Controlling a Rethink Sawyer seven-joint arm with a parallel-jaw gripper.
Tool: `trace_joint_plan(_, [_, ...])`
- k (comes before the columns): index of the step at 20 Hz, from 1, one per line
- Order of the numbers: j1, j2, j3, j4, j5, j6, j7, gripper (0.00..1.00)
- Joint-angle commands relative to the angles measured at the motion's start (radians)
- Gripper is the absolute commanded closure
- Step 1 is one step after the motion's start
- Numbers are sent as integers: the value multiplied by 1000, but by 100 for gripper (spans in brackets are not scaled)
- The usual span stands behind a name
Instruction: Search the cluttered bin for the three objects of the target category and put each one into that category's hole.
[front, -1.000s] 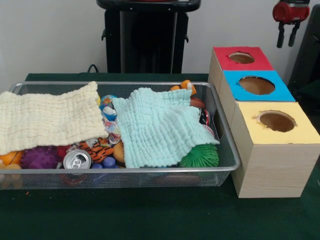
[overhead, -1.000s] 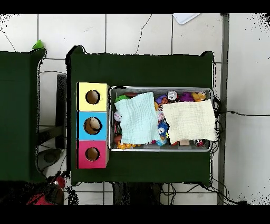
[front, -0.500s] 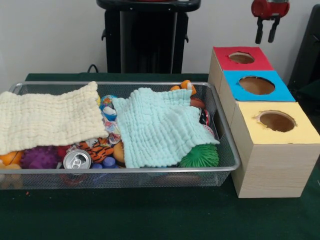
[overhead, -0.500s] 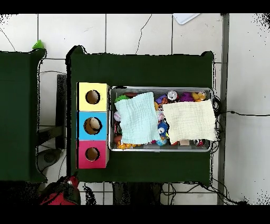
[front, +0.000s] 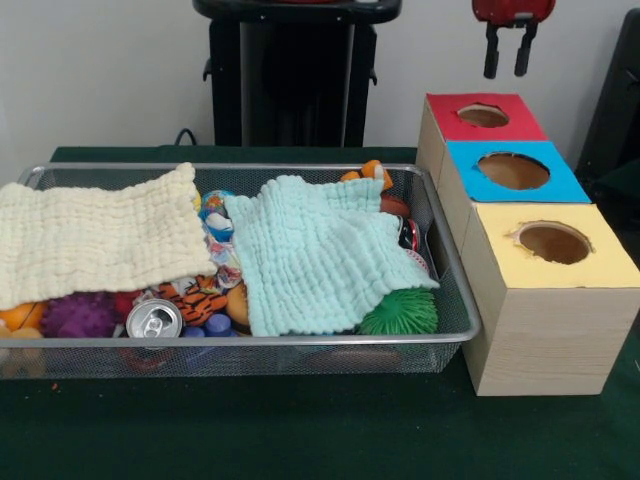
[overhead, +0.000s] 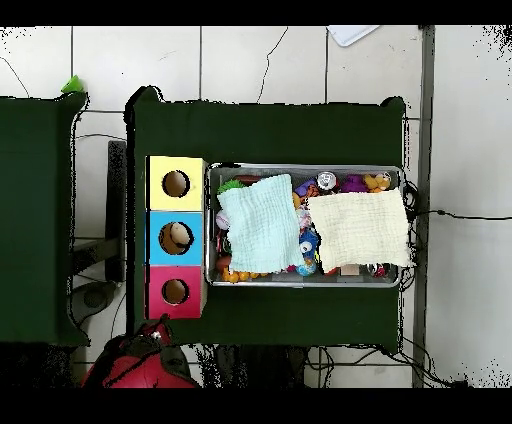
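From where I stand, no words, brands or numbers can be read anywhere. The silver drinks can (front: 154, 319) in the wire-mesh metal bin (front: 455, 300) shows only its plain top, and the printed packets (front: 218, 232) beside the mint-green cloth (front: 318, 262) seem too blurred to make out.

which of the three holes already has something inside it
The blue hole, the middle one: a pale object shows inside it from overhead, while the red and yellow look empty.
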Motion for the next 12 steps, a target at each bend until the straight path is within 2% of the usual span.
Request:
trace_joint_plan(1, [-181, -94, 217, 40, -56, 133, -103, 0])
trace_joint_plan(4, [-263, -98, 258, 27, -65, 159, -135, 0])
trace_joint_plan(7, [-304, -105, 282, -4, -88, 191, -161, 0])
trace_joint_plan(12, [-356, -55, 295, -60, -164, 187, -162, 0])
